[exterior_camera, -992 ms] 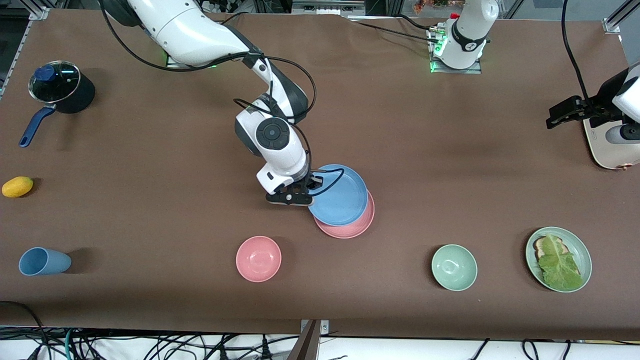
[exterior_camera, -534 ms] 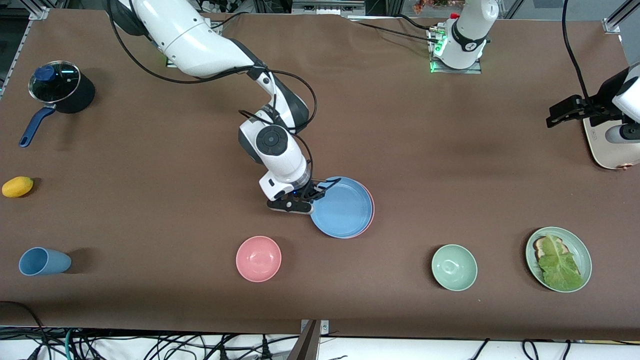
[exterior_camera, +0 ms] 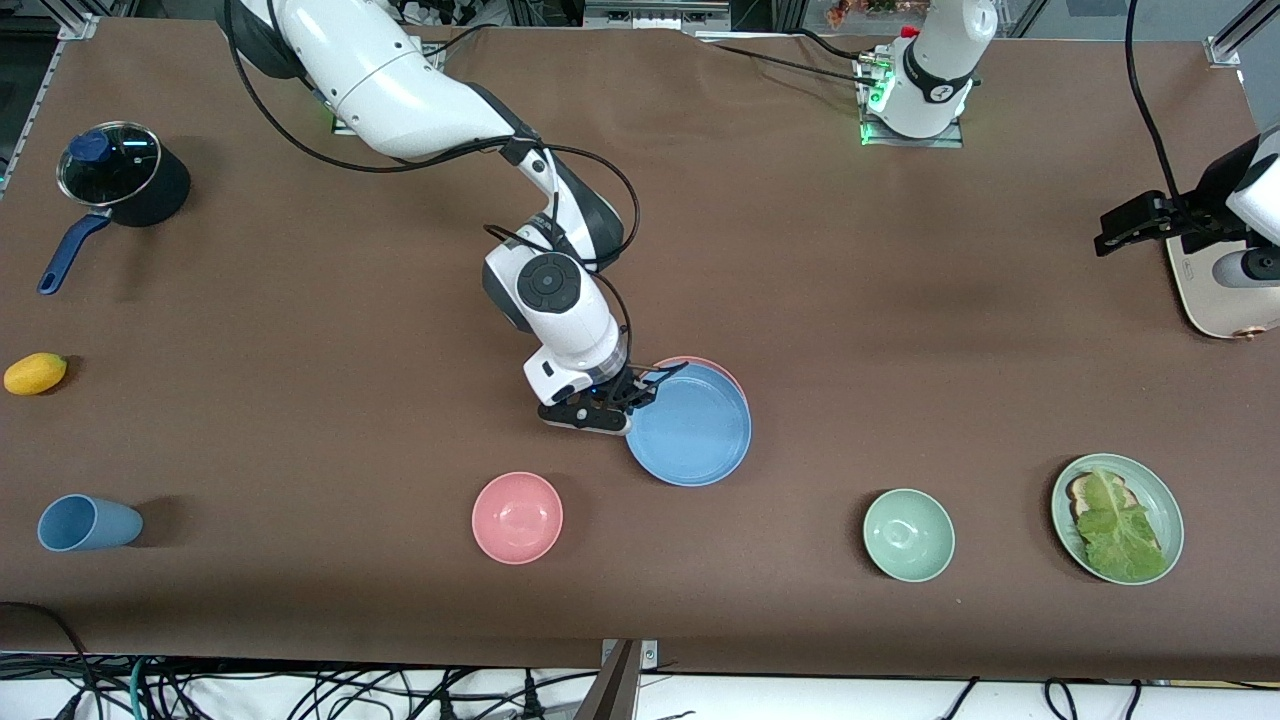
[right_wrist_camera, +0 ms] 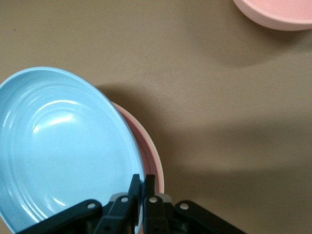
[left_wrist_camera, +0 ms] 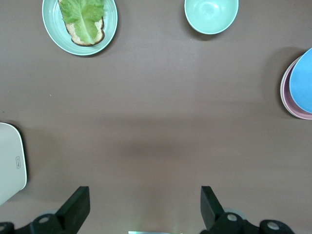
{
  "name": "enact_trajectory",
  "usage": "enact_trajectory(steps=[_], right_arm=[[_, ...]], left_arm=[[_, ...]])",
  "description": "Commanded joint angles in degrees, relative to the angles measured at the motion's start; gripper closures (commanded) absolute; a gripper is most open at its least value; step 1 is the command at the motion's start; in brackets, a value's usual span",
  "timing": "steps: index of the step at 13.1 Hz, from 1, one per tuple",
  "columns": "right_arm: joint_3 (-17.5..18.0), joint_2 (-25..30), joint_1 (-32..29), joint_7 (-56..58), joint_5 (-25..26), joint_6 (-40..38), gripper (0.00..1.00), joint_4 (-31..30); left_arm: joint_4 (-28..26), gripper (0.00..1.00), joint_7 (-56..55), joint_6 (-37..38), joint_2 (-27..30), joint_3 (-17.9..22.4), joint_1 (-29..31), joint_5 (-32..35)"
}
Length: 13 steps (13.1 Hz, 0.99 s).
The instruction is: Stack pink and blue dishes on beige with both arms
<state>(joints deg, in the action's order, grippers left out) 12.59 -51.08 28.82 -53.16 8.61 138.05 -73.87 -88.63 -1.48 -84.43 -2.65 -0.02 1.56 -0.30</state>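
Note:
My right gripper is shut on the rim of the blue plate. It holds that plate over the pink plate, offset toward the front camera, so only a pink crescent shows. The beige plate is hidden under them. Whether the blue plate rests on the pink one I cannot tell. My left gripper waits open and empty in the air at the left arm's end of the table. Its wrist view catches the blue plate and the pink plate at the frame's edge.
Near the front edge lie a blue cup, pink bowl, green bowl and green plate with toast and lettuce. A lidded pot and yellow fruit sit at the right arm's end, a white appliance at the left's.
My right gripper has carried the blue plate toward the front camera across the pink plate. The pink rim showed on the near side before and now shows on the farther side. The left arm has stayed still.

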Motion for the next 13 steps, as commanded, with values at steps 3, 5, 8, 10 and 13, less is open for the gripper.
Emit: enact_trajectory(steps=[3, 5, 8, 10, 13], right_arm=[[-0.64, -1.83, 1.41, -1.77, 1.05, 0.46, 1.0, 1.62], [-0.64, -1.74, 1.41, -1.77, 0.97, 0.46, 0.9, 1.45], [-1.16, -1.39, 1.06, -1.69, 1.05, 0.03, 0.6, -0.04], [-2.22, -0.95, 1.06, -1.51, 1.05, -0.24, 0.16, -1.54], [-3.7, 1.15, 1.06, -0.64, 1.05, -5.13, 0.01, -1.37]], left_arm=[[0.83, 0.0, 1.22, 0.41, -0.51, 0.29, -0.59, 1.44], [0.92, 0.0, 1.3, 0.23, -0.51, 0.29, -0.41, 1.44], [0.92, 0.0, 1.3, 0.14, -0.69, 0.29, -0.5, 1.35], [1.01, 0.0, 1.22, 0.06, -0.69, 0.29, -0.5, 1.18], [1.09, 0.0, 1.3, 0.05, -0.69, 0.29, -0.5, 1.26]])
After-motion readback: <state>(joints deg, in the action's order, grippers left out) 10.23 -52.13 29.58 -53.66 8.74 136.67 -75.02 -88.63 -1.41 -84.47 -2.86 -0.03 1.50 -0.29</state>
